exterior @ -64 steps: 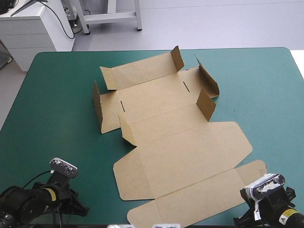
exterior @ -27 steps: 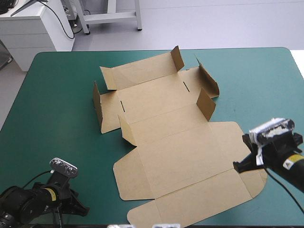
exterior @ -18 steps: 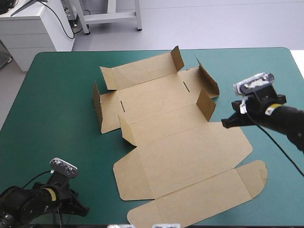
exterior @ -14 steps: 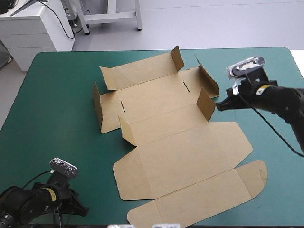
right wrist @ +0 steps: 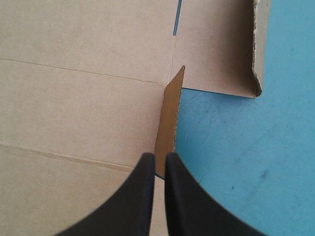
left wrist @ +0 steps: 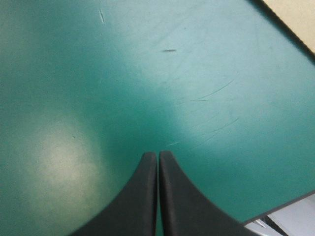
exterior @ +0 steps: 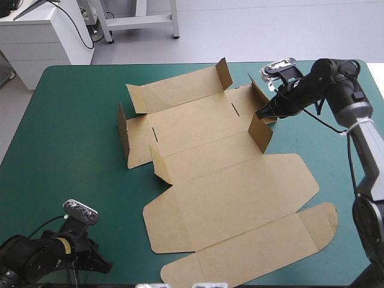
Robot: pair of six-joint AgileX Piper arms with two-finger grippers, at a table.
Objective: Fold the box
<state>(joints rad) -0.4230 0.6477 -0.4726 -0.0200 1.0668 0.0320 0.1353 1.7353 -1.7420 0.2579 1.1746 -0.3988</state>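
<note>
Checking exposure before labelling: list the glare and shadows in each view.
Left wrist view: a pale glare patch on the teal-green cover beside the left gripper. High view: only slim shadows at raised flaps of the box. Right wrist view: no glare.

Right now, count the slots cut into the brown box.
2: one slot near the box's left raised flap, the other near its right side, close to the right gripper. Raised flaps might hide others.

Left arm drawn back and folded low, left gripper pointing down, its black fingers pressed together into one pointed arch, right arm stretched far forward, right gripper angled down, fingers all but closed, thin slit between the tips
</note>
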